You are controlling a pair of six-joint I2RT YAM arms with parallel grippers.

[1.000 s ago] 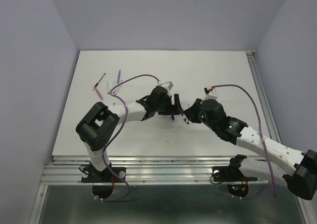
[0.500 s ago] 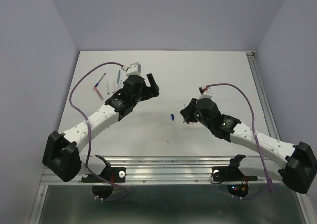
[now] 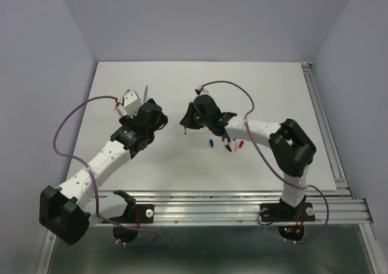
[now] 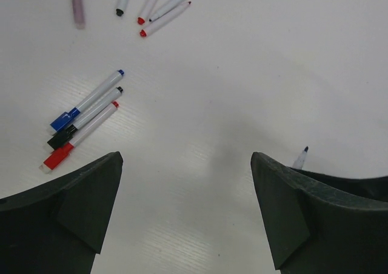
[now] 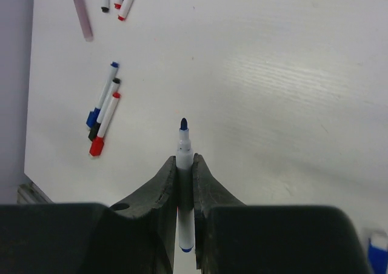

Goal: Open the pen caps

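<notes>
Can see only a cropped bit of blue cap (image 5: 377,251) at 4 o'clock. Pinching an uncapped blue pen (image 5: 183,142) in right gripper (image 5: 185,165). Spread wide, holding nothing, at left gripper (image 4: 187,159).

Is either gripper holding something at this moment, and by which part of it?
The right gripper holds a blue pen by its barrel, between the fingers, the bare tip pointing outward. The left gripper is open and empty.
</notes>
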